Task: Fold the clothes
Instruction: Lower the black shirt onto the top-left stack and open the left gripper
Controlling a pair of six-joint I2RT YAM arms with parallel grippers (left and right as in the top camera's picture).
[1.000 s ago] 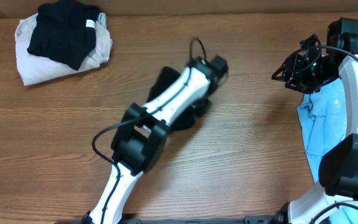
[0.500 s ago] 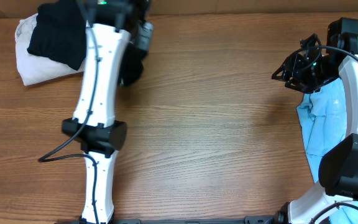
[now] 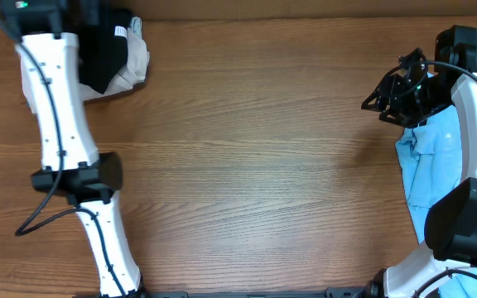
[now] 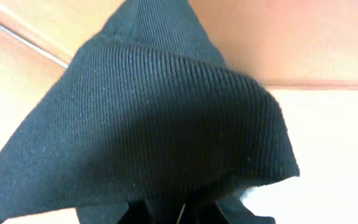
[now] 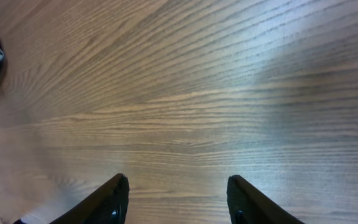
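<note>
Clamped, my left gripper's (image 4: 178, 214) jaws hold the black ribbed fabric garment (image 4: 166, 118) over the folded cream cloth (image 3: 131, 66), far-left; my right gripper (image 5: 178, 199) gapes, empty. Dropped unevenly, it could unfold or slide off.

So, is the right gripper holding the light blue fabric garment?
No, the right gripper stands open above the wooden table, nothing between its fingers.
</note>
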